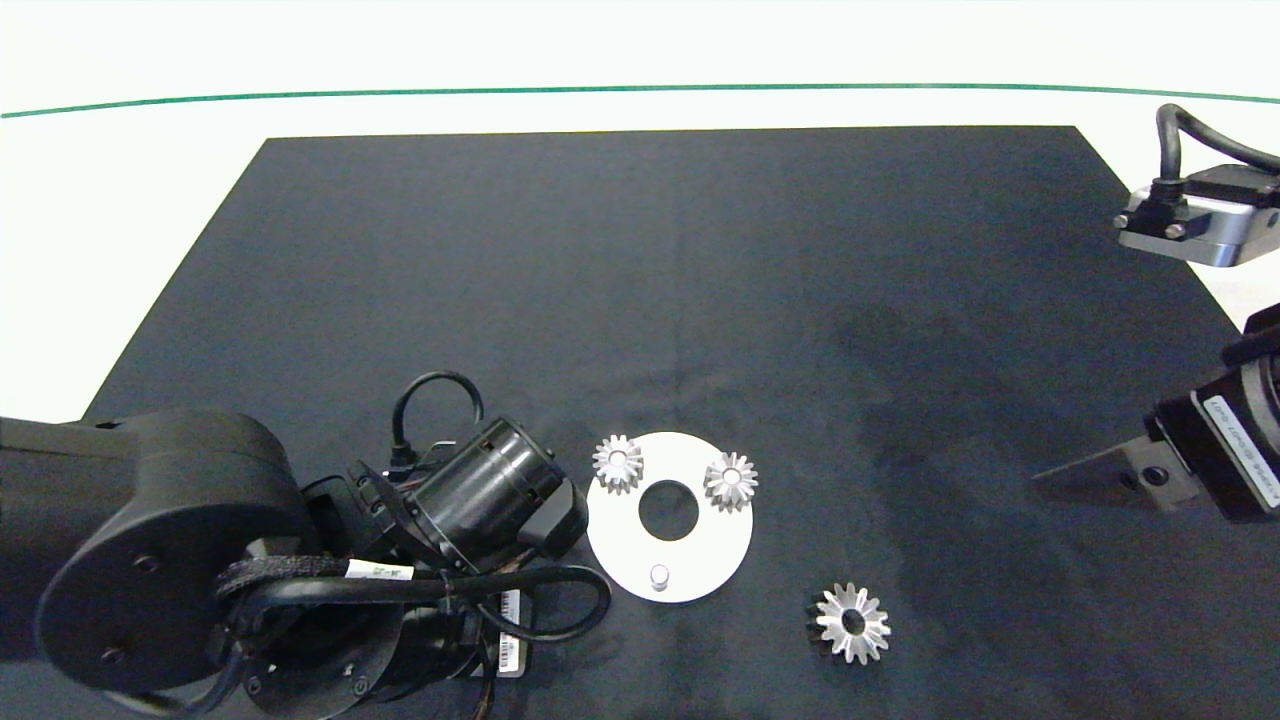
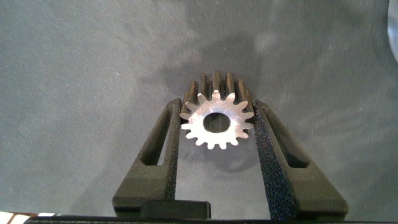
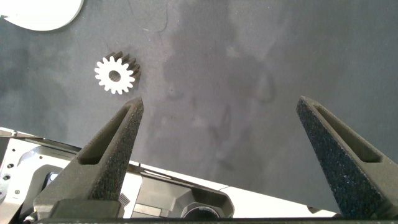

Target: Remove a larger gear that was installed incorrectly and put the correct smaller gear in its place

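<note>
L arm lies low at the near-left of the black mat (image 1: 700, 250), wrist angled toward the white disc (image 1: 610, 530); white labels on it, text too small to read. L gripper (image 2: 216, 124) pinches a smaller gear (image 2: 217, 121) between both fingers. Larger gear (image 1: 852, 623) lies on the mat, near-right of the disc. Disc carries two small gears (image 1: 617, 462) plus one bare peg (image 1: 659, 576). R gripper (image 3: 217, 109) hangs at far right, jaws spread wide, holding nothing.

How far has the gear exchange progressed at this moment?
Done: the larger gear lies on the mat, off the white disc, whose front peg is bare. In hand: the left gripper clamps a smaller gear. Left: seating it on that peg. The right gripper waits open.
</note>
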`<state>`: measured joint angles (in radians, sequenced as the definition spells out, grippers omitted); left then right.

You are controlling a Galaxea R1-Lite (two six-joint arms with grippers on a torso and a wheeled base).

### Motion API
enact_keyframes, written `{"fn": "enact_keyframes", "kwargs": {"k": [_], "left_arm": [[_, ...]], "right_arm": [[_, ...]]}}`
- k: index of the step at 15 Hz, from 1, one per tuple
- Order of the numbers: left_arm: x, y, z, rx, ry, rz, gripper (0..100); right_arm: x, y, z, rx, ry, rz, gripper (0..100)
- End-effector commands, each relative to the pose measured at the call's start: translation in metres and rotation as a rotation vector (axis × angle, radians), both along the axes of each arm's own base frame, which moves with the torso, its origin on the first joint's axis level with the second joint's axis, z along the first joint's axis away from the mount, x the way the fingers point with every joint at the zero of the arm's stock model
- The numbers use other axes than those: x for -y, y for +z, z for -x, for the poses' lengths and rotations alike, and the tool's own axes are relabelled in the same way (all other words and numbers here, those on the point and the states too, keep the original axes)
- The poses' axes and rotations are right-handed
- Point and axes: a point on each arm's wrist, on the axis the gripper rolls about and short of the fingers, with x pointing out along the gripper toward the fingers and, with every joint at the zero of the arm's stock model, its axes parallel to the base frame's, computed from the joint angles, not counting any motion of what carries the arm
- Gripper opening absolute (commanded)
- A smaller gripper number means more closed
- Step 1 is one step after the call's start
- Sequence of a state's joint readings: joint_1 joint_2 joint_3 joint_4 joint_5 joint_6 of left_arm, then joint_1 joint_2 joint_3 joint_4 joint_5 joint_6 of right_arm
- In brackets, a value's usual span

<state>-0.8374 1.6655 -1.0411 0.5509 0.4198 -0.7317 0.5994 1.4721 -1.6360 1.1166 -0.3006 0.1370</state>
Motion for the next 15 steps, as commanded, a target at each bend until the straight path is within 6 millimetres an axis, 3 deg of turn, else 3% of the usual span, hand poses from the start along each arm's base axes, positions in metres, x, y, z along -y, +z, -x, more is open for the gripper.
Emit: {"fn": "enact_keyframes", "kwargs": {"k": [1, 11, 15], "left_arm": [[0.005, 0.013, 0.006, 0.04, -0.064, 0.012, 4], [0.028, 0.039, 0.038, 0.035, -0.316, -0.063, 4], [0.033, 0.047, 0.036, 0.064, -0.408, -0.096, 4]], "right_arm": [[0.002, 0.002, 0.003, 0.005, -0.001, -0.002, 100], [0.009, 0.008, 0.013, 0.031, 0.015, -0.021, 100], [0.013, 0.011, 0.02, 0.042, 0.031, -0.026, 100]]}}
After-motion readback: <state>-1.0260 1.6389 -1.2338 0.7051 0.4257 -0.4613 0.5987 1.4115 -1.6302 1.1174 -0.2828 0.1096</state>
